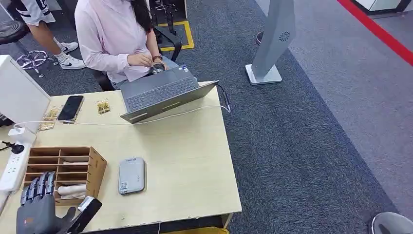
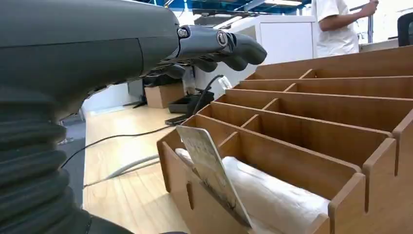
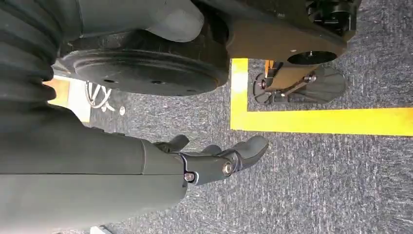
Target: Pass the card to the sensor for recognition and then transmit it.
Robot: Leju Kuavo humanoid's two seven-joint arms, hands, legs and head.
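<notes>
The left hand [image 1: 36, 207] hovers over the near left corner of the surface [image 1: 190, 165], just in front of the wooden rack [image 1: 63, 173], its fingers [image 2: 229, 46] apart and holding nothing. A card [image 2: 209, 168] leans upright in the rack's nearest compartment, against a white wrapped bundle [image 2: 272, 195]. The grey sensor [image 1: 131, 175] lies flat just beside the rack, toward the near edge. A laptop [image 1: 163, 92] sits at the far edge, where a person [image 1: 117, 34] is seated. The right hand [image 3: 214, 161] hangs over the carpet [image 3: 316, 185], fingers loosely apart, empty.
</notes>
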